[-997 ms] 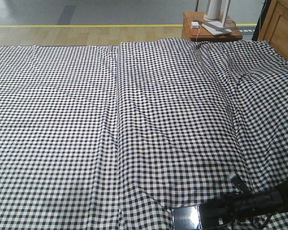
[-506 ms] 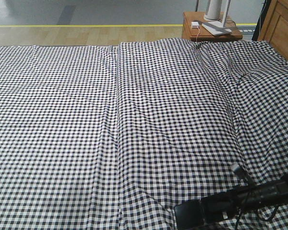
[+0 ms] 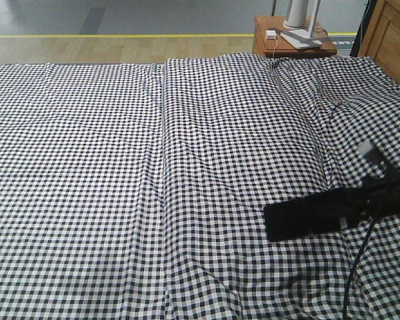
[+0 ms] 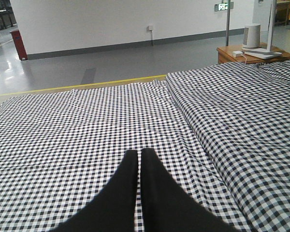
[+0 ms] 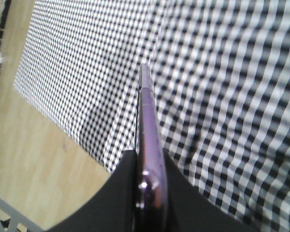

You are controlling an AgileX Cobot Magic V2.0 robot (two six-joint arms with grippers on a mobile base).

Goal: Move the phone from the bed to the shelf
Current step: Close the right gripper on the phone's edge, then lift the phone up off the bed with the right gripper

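right gripper [image 5: 147, 169] jaws clamped on the phone [image 5: 146, 116], pressing both flat faces, with the thin pinkish rim edge-on to the wrist cam. in the front view the phone sticks out leftward from the gripper, held in the air above the bed [image 3: 120, 167], near-right part, shadow on the sheet beneath. left gripper [image 4: 139, 162] jaws together, nothing between, low over the checked sheet. bedside table [image 3: 293, 40] past the far edge.
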